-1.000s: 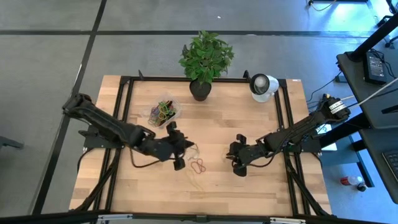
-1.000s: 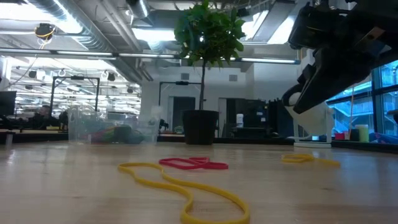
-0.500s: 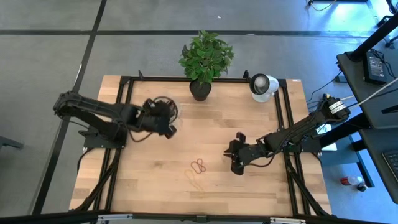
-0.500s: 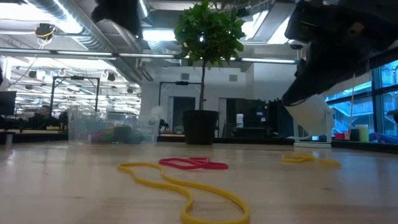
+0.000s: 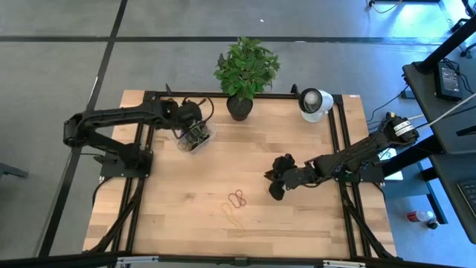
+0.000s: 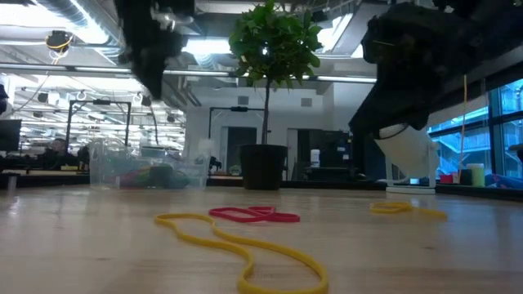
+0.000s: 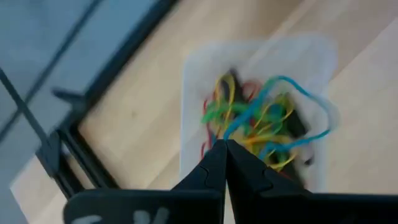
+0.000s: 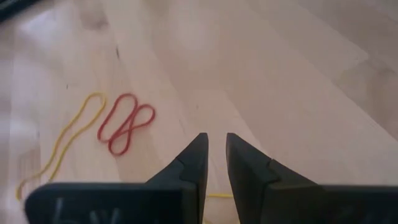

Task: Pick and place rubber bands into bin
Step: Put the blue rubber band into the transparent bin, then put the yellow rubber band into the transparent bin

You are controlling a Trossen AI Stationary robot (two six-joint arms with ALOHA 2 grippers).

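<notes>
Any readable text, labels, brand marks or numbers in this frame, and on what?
None can be read.
Pale marks on the left pincer housing: blurred, not readable.
Similar pale marks on the right pincer housing: also blurred.
The bin, plant pot and white round object show no visible lettering.

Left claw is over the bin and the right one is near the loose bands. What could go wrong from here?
1. The left claw is shut above the bin of tangled bands; dipping lower could snag one and drag it out.
2. The red band crosses itself and lies beside the yellow band, so the right claw, nearly shut, might lift several at once.
3. Thin, flat bands may slip the grasp.
</notes>
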